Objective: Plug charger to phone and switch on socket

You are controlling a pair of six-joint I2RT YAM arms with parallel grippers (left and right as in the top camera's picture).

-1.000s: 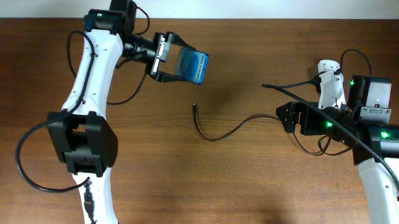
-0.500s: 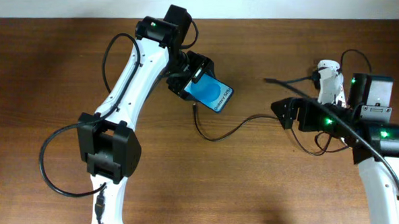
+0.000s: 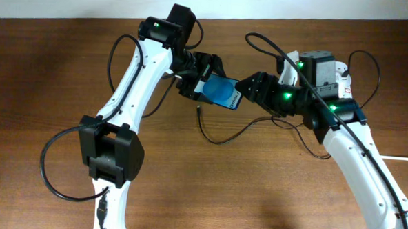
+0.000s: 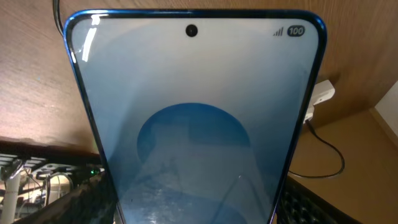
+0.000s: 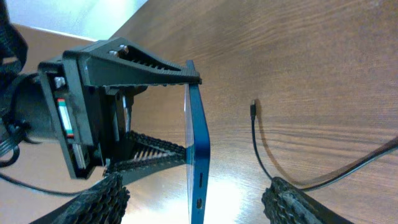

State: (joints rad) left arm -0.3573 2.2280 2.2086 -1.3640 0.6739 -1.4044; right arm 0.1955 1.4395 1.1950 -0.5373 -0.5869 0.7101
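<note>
Two arms: end effectors almost nose to nose above the far centre of the bench (image 3: 45,121)
Left end effector (image 3: 204,78): closed on the phone (image 3: 223,94), a finger on each long edge, grip at the end nearest the wrist
Phone position: held above the bench, not resting on it; free end aimed at the right end effector (image 3: 249,86)
Phone screen: lit, pale with a darker blue circle, "100" at the top corner in the left wrist view; edge-on in the right wrist view
Right end effector state: open, fingers (image 5: 102,198) spread wide to either side of the phone's free end, no contact visible
Charger (image 3: 224,137): thin black cable in a loose curve on the bench, unplugged
Connector tip (image 3: 199,109): on the bench just beside the phone in the overhead view, apart from both end effectors
Socket (image 3: 342,79): white body at the far right, largely hidden behind the right arm; switch position impossible to tell
</note>
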